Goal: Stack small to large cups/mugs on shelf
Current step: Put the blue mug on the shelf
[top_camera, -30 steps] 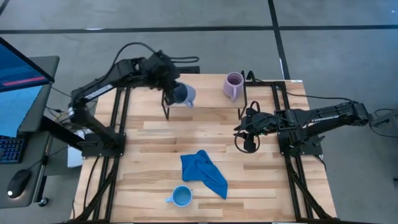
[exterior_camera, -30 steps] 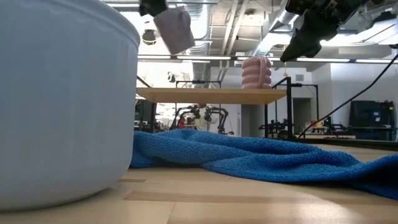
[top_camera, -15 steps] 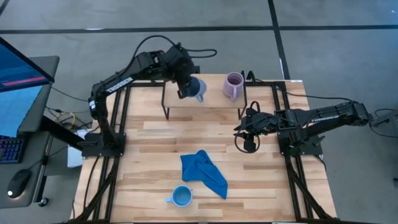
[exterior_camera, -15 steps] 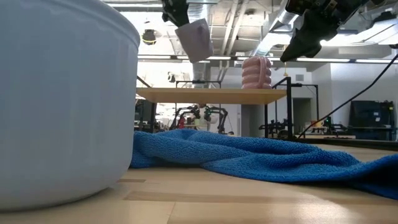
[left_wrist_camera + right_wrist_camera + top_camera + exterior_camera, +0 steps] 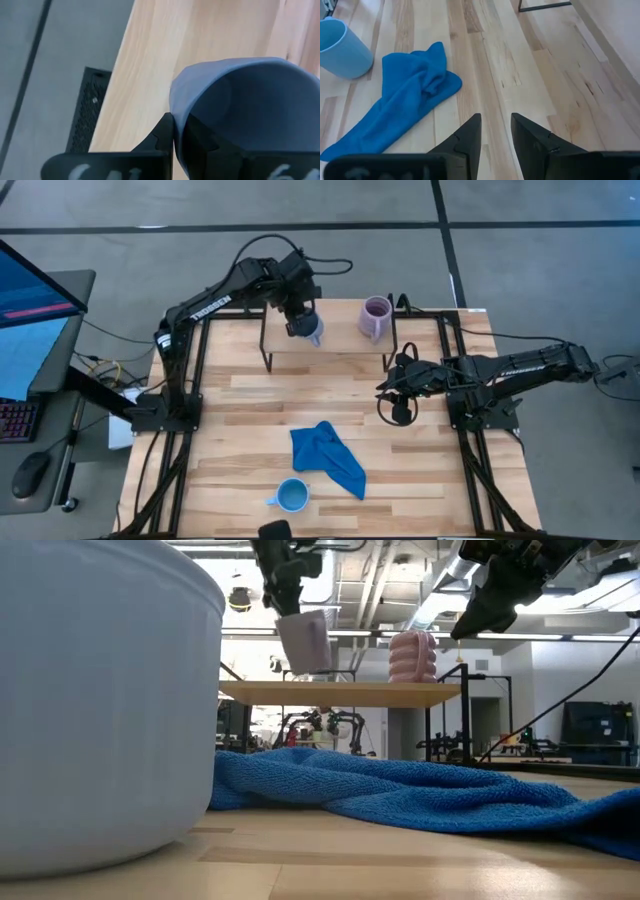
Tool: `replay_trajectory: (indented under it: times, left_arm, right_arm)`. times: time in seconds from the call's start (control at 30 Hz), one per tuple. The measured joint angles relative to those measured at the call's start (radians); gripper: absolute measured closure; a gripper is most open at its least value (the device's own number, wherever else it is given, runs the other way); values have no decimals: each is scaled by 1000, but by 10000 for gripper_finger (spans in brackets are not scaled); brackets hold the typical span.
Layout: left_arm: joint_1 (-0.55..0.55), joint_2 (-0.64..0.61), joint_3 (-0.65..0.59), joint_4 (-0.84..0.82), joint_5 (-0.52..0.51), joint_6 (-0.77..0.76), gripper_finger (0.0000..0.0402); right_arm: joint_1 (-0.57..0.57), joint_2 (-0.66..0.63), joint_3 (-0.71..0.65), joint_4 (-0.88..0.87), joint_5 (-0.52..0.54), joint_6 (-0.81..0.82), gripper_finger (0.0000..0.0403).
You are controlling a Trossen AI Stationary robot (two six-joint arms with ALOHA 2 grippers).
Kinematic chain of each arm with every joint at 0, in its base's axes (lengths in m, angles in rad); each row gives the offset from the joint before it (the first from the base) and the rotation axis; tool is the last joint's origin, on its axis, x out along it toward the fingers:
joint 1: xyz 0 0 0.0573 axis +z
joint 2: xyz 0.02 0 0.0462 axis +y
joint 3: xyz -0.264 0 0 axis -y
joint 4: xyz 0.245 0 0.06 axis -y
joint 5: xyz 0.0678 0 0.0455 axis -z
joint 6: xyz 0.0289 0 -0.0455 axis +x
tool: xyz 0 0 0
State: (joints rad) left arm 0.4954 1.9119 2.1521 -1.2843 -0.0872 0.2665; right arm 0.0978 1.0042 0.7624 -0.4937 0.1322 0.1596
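- Left gripper (image 5: 301, 326): poised over the shelf (image 5: 340, 348), its fingers (image 5: 167, 131) pinching the rim of the grey-blue mug (image 5: 311, 330); in the low view the mug (image 5: 306, 640) hung clear above the shelf top (image 5: 340, 693).
- Pale purple mug (image 5: 375, 318): upright on the shelf towards its right end, apart from the held mug; in the low view (image 5: 412, 656) it stood on the plank.
- Right gripper (image 5: 399, 412): above the tabletop (image 5: 240, 420) in front of the shelf's right end, fingers (image 5: 467, 135) slightly spread and holding nothing.
- Bright light blue mug (image 5: 291, 496): upright on the tabletop near its front edge, just beside the blue cloth (image 5: 328, 457); it filled the left of the low view (image 5: 100, 700).
- Blue cloth: crumpled on the tabletop between the shelf and the light blue mug, seen also in the right wrist view (image 5: 405, 100).
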Motion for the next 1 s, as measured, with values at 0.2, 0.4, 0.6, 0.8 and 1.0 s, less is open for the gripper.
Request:
replay_trajectory:
  times: [0.2,0.4,0.6,0.8,1.0]
  left_arm:
    - [27,7,0,-7,15,7,397]
    - [59,7,0,-35,82,2,397]
    - [70,18,0,-53,74,1,397]
    - [79,32,0,-67,67,-1,397]
    - [83,37,1,-73,66,-16,397]
  right_arm:
    - [0,0,0,0,0,0,274]
    - [0,0,0,0,0,0,274]
    - [0,0,0,0,0,-1,274]
    - [0,0,0,0,0,-1,274]
    - [0,0,0,0,0,-1,274]
